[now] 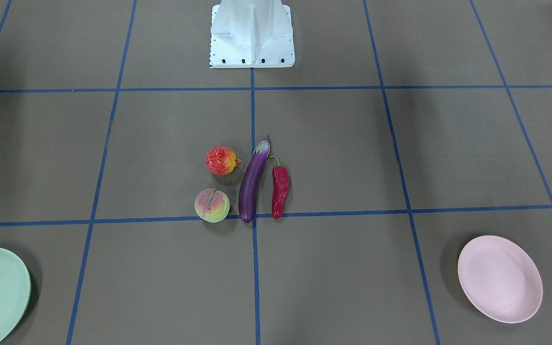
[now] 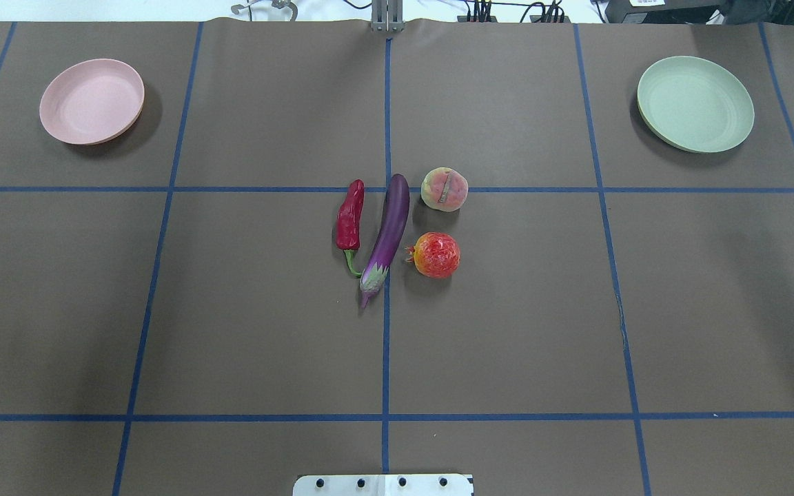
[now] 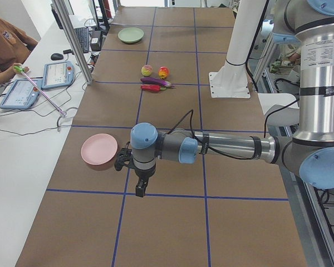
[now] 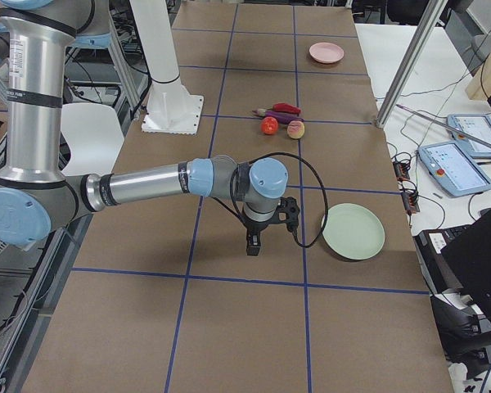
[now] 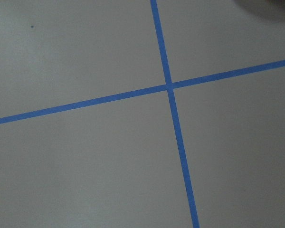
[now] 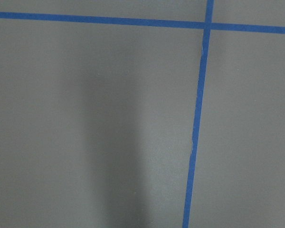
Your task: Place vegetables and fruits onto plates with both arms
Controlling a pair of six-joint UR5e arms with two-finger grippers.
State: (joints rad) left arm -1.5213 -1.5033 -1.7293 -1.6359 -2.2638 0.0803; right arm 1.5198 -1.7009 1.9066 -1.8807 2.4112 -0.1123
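Note:
The purple eggplant (image 2: 388, 234) lies at the table's centre, with the red chili pepper (image 2: 350, 219) on its left. The peach (image 2: 444, 189) and the bumpy red-orange fruit (image 2: 436, 255) are on its right. The pink plate (image 2: 92, 101) sits far left and the mint green plate (image 2: 695, 103) far right, both empty. My left gripper (image 3: 139, 189) hangs above the mat near the pink plate (image 3: 99, 151). My right gripper (image 4: 252, 244) hangs near the green plate (image 4: 353, 232). Both are open. Both wrist views show only mat and blue tape.
The white base block (image 2: 383, 485) stands at the near edge. Blue tape lines grid the brown mat. An operator (image 3: 5, 47) with tablets sits at a side bench beyond the table's far edge. A metal post (image 3: 72, 39) stands there.

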